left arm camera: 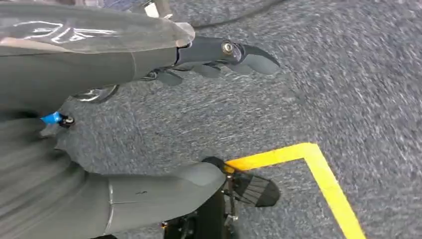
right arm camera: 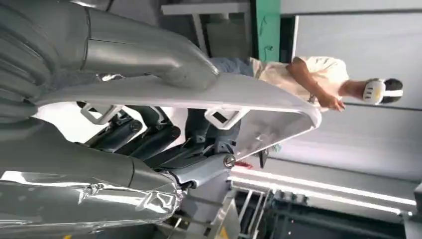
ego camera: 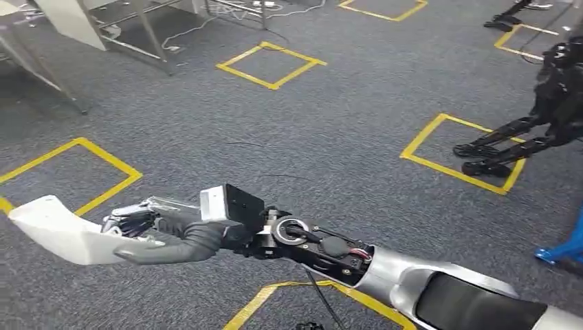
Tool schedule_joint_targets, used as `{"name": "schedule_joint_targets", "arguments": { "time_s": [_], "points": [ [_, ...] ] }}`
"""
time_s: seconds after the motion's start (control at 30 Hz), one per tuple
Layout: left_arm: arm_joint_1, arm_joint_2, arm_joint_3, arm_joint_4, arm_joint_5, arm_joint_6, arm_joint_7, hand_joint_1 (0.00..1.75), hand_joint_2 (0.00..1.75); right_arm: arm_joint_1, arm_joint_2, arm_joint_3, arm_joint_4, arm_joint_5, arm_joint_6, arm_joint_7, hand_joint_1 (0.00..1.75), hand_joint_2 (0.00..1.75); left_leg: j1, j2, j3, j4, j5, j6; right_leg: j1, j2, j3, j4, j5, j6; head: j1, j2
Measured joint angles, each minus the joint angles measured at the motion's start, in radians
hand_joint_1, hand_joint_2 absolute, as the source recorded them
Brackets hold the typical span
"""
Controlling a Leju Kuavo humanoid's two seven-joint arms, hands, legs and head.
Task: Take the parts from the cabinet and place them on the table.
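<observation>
A white curved plastic part (ego camera: 58,230) hangs over the grey carpet at the lower left of the head view. My right hand (ego camera: 175,234) grips it at its near end, thumb on one face and dark fingers on the other. Up close, the right hand (right arm camera: 139,55) clamps the white part (right arm camera: 259,94), whose underside carries small square clips. My left hand (left arm camera: 45,149) hangs above the carpet, its fingers (left arm camera: 219,52) spread away from the thumb and nothing between them.
Yellow tape squares (ego camera: 271,65) mark the carpet. Metal frame legs (ego camera: 148,38) stand at the far left. A dark robot (ego camera: 543,117) crouches at the right, with a blue object (ego camera: 564,247) near it. A person (right arm camera: 318,79) wearing a headset stands beyond the part.
</observation>
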Motion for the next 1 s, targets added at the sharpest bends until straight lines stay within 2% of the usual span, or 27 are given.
{"name": "schedule_joint_targets", "arguments": {
  "time_s": [0.03,0.07,0.1,0.13,0.17,0.2,0.23,0.27,0.3,0.33,0.4,0.43,0.47,0.5,0.53,0.57,0.6,0.63,0.67,0.7,0.73,0.77,0.8,0.9,1.0],
  "points": [
    [0.000,0.000,0.001,0.000,-0.001,0.002,0.003,0.00,1.75,0.000,0.000,0.000,0.001,0.000,0.000,0.000,1.75,1.75,-0.001,-0.013,0.002,0.000,0.000,0.000,0.000,0.005,0.036,-0.080,0.048,-0.006,0.002,0.000],
    [-0.001,0.000,0.001,0.000,-0.001,0.003,0.005,0.00,1.75,-0.002,0.000,0.000,0.001,0.000,0.000,0.000,1.75,1.75,-0.001,-0.026,0.004,0.000,0.000,-0.001,0.001,0.023,0.081,-0.183,0.101,-0.015,0.004,0.000],
    [0.000,-0.003,0.002,0.000,-0.002,0.005,0.006,0.00,1.75,-0.003,0.000,0.000,0.002,-0.001,0.000,0.000,1.75,1.75,0.003,-0.035,0.002,0.000,-0.001,-0.002,0.001,0.074,0.112,-0.262,0.136,-0.024,0.005,0.000],
    [-0.005,-0.002,0.002,0.000,-0.004,0.008,0.009,0.00,1.75,-0.003,0.000,0.000,0.003,-0.003,0.000,-0.002,1.75,1.75,-0.005,-0.046,-0.007,0.007,0.000,-0.008,-0.005,0.105,0.120,-0.293,0.133,-0.028,-0.006,0.000],
    [-0.005,-0.001,0.002,0.000,-0.004,0.011,0.011,0.00,1.75,-0.002,0.000,0.000,0.003,-0.003,0.001,-0.002,1.75,1.75,0.002,-0.056,-0.014,0.006,0.003,-0.013,-0.001,0.094,0.121,-0.298,0.131,-0.023,-0.005,0.000],
    [-0.002,-0.001,0.002,0.000,-0.004,0.013,0.011,0.00,1.75,-0.001,0.000,0.000,0.004,-0.003,0.002,-0.001,1.75,1.75,0.009,-0.068,-0.017,0.002,0.005,-0.022,0.006,0.086,0.121,-0.298,0.131,-0.024,-0.003,0.000],
    [0.001,0.000,0.002,0.000,-0.004,0.015,0.013,0.00,1.75,-0.002,0.000,0.000,0.005,-0.003,0.003,-0.001,1.75,1.75,0.012,-0.080,-0.017,-0.003,0.009,-0.031,0.006,0.076,0.122,-0.299,0.131,-0.027,-0.001,0.000],
    [0.003,0.003,0.002,0.000,-0.002,0.018,0.016,0.00,1.75,-0.004,0.003,0.000,0.005,-0.003,0.006,-0.002,1.75,1.75,0.009,-0.078,-0.018,-0.002,0.007,-0.035,-0.004,0.060,0.130,-0.315,0.138,-0.033,0.000,0.000],
    [0.004,-0.001,0.002,0.000,0.000,0.020,0.018,0.00,1.75,-0.003,0.005,0.000,0.005,-0.003,0.010,-0.001,1.75,1.75,0.006,-0.011,-0.026,0.019,-0.010,-0.038,-0.003,0.047,0.137,-0.322,0.141,-0.036,-0.006,0.000],
    [-0.001,0.000,0.002,0.000,0.000,0.021,0.019,0.00,1.75,-0.005,0.006,0.000,0.005,-0.004,0.011,-0.002,1.75,1.75,0.005,0.026,-0.054,0.077,-0.046,-0.042,-0.003,0.034,0.137,-0.323,0.142,-0.039,-0.021,0.000],
    [-0.006,0.001,0.002,0.000,0.002,0.022,0.020,0.00,1.75,-0.003,0.006,0.001,0.007,-0.005,0.012,-0.001,1.75,1.75,0.006,0.044,-0.138,0.250,-0.123,-0.051,-0.001,0.007,0.136,-0.322,0.140,-0.041,-0.028,0.000],
    [-0.005,0.001,0.002,0.000,0.003,0.022,0.021,0.00,1.75,-0.001,0.006,0.001,0.011,-0.005,0.012,-0.001,1.75,1.75,0.007,0.046,-0.174,0.321,-0.143,-0.055,-0.001,-0.009,0.135,-0.322,0.139,-0.042,-0.029,0.000],
    [-0.005,0.000,0.002,0.000,0.003,0.024,0.023,0.00,1.75,-0.001,0.006,0.002,0.013,-0.005,0.012,-0.001,1.75,1.75,0.008,0.047,-0.181,0.334,-0.137,-0.058,-0.001,-0.019,0.135,-0.322,0.139,-0.042,-0.031,0.000],
    [-0.004,0.000,0.002,0.000,0.002,0.030,0.026,0.00,1.75,-0.001,0.006,0.002,0.015,-0.004,0.012,-0.001,1.75,1.75,0.009,0.048,-0.161,0.295,-0.108,-0.059,-0.001,-0.024,0.136,-0.321,0.138,-0.040,-0.031,0.000],
    [-0.002,0.002,0.002,0.000,0.002,0.035,0.027,0.00,1.75,-0.001,0.006,0.002,0.016,-0.004,0.013,-0.002,1.75,1.75,0.009,0.051,-0.118,0.217,-0.067,-0.058,-0.001,-0.030,0.137,-0.321,0.137,-0.039,-0.031,0.000],
    [-0.002,0.003,0.002,0.000,0.002,0.039,0.029,0.00,1.75,-0.002,0.006,0.002,0.016,-0.005,0.014,-0.002,1.75,1.75,0.009,0.054,-0.063,0.115,-0.025,-0.056,-0.001,-0.035,0.138,-0.319,0.135,-0.037,-0.032,0.000],
    [-0.003,0.004,0.002,0.000,0.002,0.042,0.029,0.00,1.75,-0.002,0.008,0.002,0.016,-0.005,0.016,-0.002,1.75,1.75,0.009,0.066,-0.005,0.014,0.007,-0.053,0.000,-0.039,0.139,-0.317,0.133,-0.032,-0.034,0.000],
    [-0.005,0.005,0.002,0.000,0.001,0.045,0.029,0.00,1.75,-0.002,0.008,0.001,0.016,-0.006,0.016,-0.002,1.75,1.75,-0.001,0.069,0.005,-0.009,-0.001,-0.043,0.010,-0.041,0.134,-0.313,0.130,-0.027,-0.036,0.000],
    [-0.004,0.005,0.002,0.000,0.001,0.046,0.030,0.00,1.75,-0.003,0.009,0.001,0.016,-0.006,0.016,0.000,1.75,1.75,0.000,0.063,0.002,-0.010,0.003,-0.033,0.010,-0.041,0.135,-0.313,0.130,-0.025,-0.029,0.000],
    [-0.004,0.004,0.002,0.000,-0.001,0.049,0.030,0.00,1.75,-0.003,0.010,0.001,0.016,-0.006,0.016,0.000,1.75,1.75,0.006,0.063,0.002,-0.013,0.003,-0.032,0.012,-0.040,0.132,-0.309,0.122,-0.026,-0.026,0.000],
    [-0.003,0.003,0.002,0.000,-0.001,0.051,0.032,0.00,1.75,-0.002,0.010,0.001,0.017,-0.006,0.016,0.000,1.75,1.75,0.004,0.063,0.004,-0.010,0.001,-0.035,0.013,-0.039,0.134,-0.309,0.115,-0.053,-0.024,0.000],
    [-0.002,0.002,0.002,0.000,-0.001,0.054,0.032,0.00,1.75,-0.002,0.010,0.001,0.018,-0.007,0.016,0.001,1.75,1.75,0.002,0.063,0.004,-0.010,0.001,-0.034,0.013,-0.039,0.134,-0.309,0.122,-0.057,-0.021,0.000],
    [-0.002,0.002,0.002,0.000,-0.001,0.055,0.032,0.00,1.75,-0.002,0.010,0.001,0.019,-0.007,0.016,0.001,1.75,1.75,0.001,0.063,0.004,-0.010,0.000,-0.032,0.012,-0.038,0.136,-0.310,0.126,-0.050,-0.020,0.000],
    [-0.002,0.002,0.002,0.000,-0.001,0.056,0.038,0.00,1.75,-0.002,0.010,0.001,0.020,-0.011,0.019,0.002,1.75,1.75,-0.004,0.063,0.003,-0.009,0.000,-0.025,0.008,-0.038,0.138,-0.315,0.130,-0.043,-0.015,0.000],
    [-0.002,0.002,0.002,0.000,0.002,0.063,0.047,0.00,1.75,-0.002,0.010,0.001,0.021,-0.014,0.024,0.002,1.75,1.75,-0.007,0.063,0.003,-0.007,-0.002,-0.020,0.005,-0.038,0.140,-0.318,0.131,-0.028,-0.013,0.000]
  ]
}}
